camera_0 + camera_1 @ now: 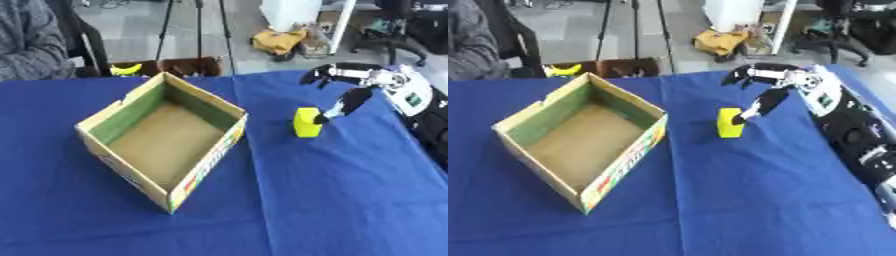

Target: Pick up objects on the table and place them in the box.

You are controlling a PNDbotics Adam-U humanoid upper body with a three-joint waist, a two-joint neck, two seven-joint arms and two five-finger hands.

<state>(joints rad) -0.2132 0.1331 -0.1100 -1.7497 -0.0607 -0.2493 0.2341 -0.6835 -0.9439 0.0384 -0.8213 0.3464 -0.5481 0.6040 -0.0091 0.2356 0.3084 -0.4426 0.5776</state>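
Observation:
An open cardboard box (118, 105) with a green inner wall stands on the blue table, its inside bare. A small yellow block (306, 122) stands upright to the box's right. My right hand (785, 82) comes in from the right just beyond the block. Its fingers are spread, and its thumb (756, 107) points down and touches or nearly touches the block's upper right edge. The other fingers stretch out above and behind the block without closing on it. My left hand does not show in either view.
The blue tablecloth (332, 200) covers the whole table. A yellow banana-like thing (127, 69) lies just past the far edge, behind the box. A person's grey sleeve (26, 50) shows at the far left. Tripod legs and chairs stand on the floor beyond.

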